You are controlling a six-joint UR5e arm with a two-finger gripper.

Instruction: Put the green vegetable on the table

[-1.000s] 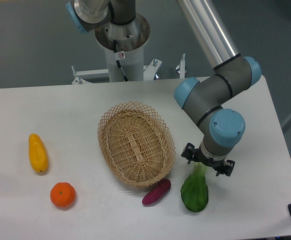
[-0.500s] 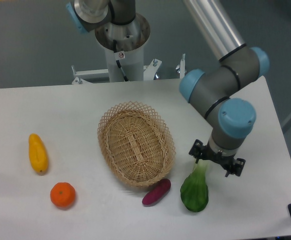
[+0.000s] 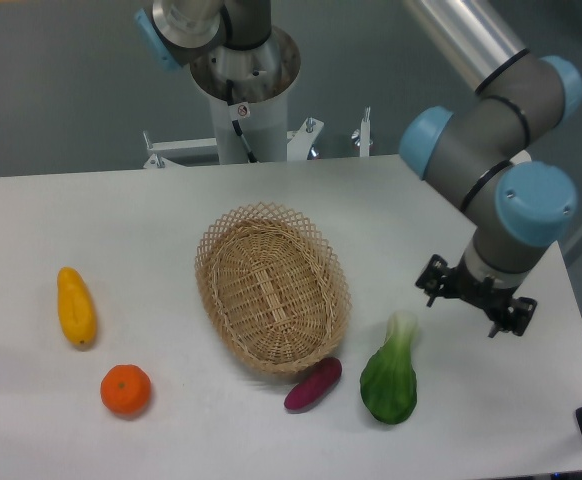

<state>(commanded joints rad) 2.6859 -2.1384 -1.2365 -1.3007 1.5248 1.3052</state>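
Observation:
The green vegetable (image 3: 390, 374) lies on the white table (image 3: 121, 220), dark leafy end toward the front, pale stalk pointing up-right, just right of the wicker basket. My gripper (image 3: 476, 303) is to the right of the stalk and apart from it, with nothing in it. Its fingers point down under the wrist, and their wide gap shows.
An oval wicker basket (image 3: 271, 287) stands mid-table, empty. A purple eggplant piece (image 3: 313, 384) lies at its front edge, close to the vegetable. A yellow oblong fruit (image 3: 75, 306) and an orange (image 3: 125, 389) lie at the left. The table's right edge is near the gripper.
My gripper has moved right and up, away from the vegetable's stalk. The vegetable still lies free on the table.

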